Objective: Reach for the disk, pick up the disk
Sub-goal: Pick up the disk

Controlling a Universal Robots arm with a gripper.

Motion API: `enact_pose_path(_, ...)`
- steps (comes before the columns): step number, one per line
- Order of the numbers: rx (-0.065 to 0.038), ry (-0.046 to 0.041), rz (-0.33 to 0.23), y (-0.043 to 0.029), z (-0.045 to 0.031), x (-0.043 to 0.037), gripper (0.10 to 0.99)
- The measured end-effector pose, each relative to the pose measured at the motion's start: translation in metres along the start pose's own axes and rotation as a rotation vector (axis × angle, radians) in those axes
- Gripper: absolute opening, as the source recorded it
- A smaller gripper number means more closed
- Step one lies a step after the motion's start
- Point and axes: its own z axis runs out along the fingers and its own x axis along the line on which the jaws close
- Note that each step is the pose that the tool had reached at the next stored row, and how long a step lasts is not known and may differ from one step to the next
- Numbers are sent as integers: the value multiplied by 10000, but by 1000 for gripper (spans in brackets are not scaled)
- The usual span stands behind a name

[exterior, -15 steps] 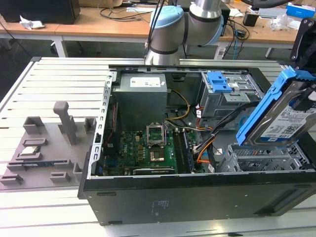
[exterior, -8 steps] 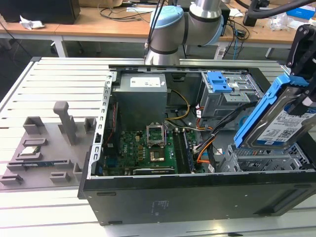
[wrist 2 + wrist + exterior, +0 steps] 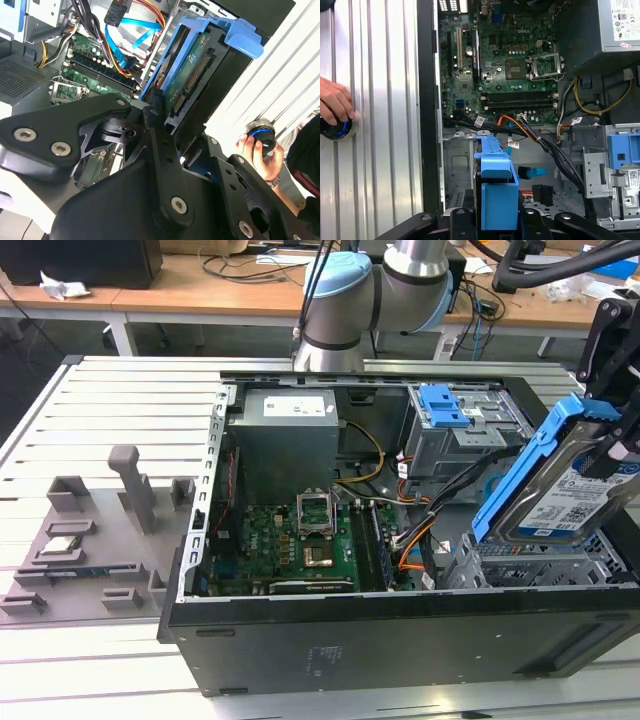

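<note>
The gripper pinches the disk, tilted above the open computer case at the exterior view's right; a hand rests nearby.

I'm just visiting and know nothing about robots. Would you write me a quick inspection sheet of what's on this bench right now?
Surface: a ribbed metal table carrying an open computer case.
Job's things: the disk, silver with a blue frame, is tilted up at the case's edge on the exterior view's right, lifted out of its metal bay.
Clutter: a grey holder block on the exterior view's left.
Grippers: the gripper is shut on the disk's upper end.
Cables: orange, black and yellow wires run across the case interior.
Surroundings: a wooden bench behind; a person's hand rests on a round button.
</note>
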Motion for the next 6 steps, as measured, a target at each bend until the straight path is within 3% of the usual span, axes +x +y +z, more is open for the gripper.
enact_pose_path(6, 0, -1, 0, 0, 2, 0, 361)
